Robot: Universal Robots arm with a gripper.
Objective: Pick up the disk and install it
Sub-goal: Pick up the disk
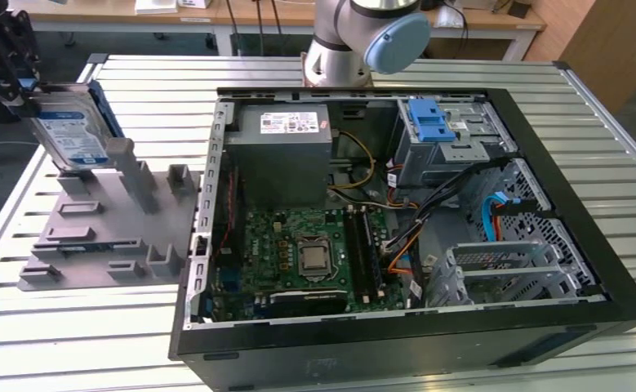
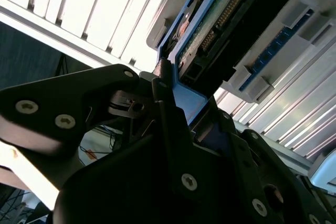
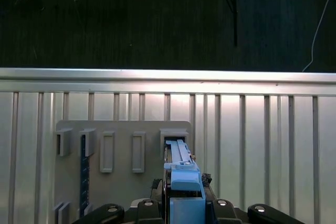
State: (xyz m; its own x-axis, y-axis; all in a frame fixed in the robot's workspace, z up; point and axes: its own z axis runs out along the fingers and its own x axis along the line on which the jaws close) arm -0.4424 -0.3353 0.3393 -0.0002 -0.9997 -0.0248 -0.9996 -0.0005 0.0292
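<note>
At the exterior view's left, the gripper point(image 1: 21, 77) pinches the top end of the disk point(image 1: 73, 131). The disk stands on its end at 1 slot of the grey rack point(image 1: 100, 237). It cannot be told if its low end sits in the slot or just out of it. The rack likely keeps the disk standing so a claw can reach it from above.

In the second wrist view, the black fingers point(image 2: 164, 98) press on the disk's blue side rail.

Further right, the open computer case point(image 1: 405, 343) lies on its side on the slatted table point(image 1: 78, 327), so its inside faces up. Inside are the grey power box point(image 1: 285, 155) and then the drive bay point(image 1: 464, 147) with its blue latch point(image 1: 435, 124). The disk is well apart from the bay.

The arm point(image 1: 362, 33) stands behind the case. The gripper hangs over the rack, pointing down with a small tilt.
</note>
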